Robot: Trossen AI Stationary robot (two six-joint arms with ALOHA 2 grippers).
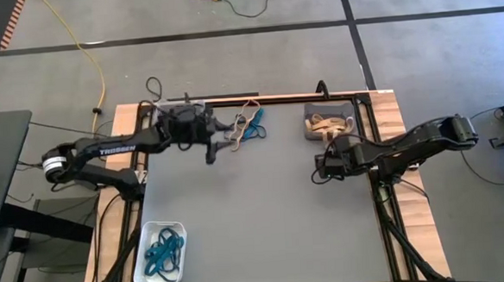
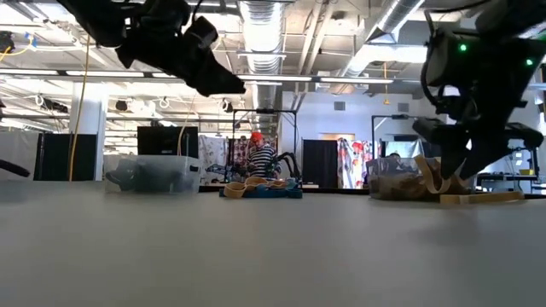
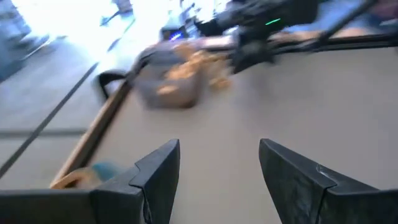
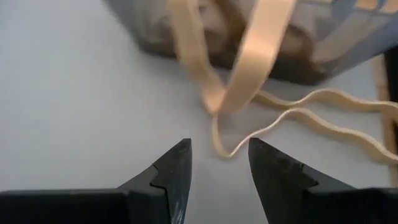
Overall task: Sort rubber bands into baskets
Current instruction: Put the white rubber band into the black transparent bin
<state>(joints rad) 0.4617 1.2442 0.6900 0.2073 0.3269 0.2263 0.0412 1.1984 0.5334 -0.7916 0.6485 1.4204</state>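
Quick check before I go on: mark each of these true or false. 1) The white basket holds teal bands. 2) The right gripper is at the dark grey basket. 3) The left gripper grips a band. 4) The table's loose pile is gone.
1) True: the white basket holds teal bands.
2) True: the right gripper faces tan bands spilling from the dark grey basket.
3) False: the left gripper is open and empty.
4) False: a loose pile remains.

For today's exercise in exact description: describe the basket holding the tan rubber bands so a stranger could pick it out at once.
Start at the table's far edge, on the right arm's side. The dark grey basket sits there, just beyond the right hand. Tan bands fill it and spill over its wall onto the table, whereas the white basket at the near left corner holds only teal ones.
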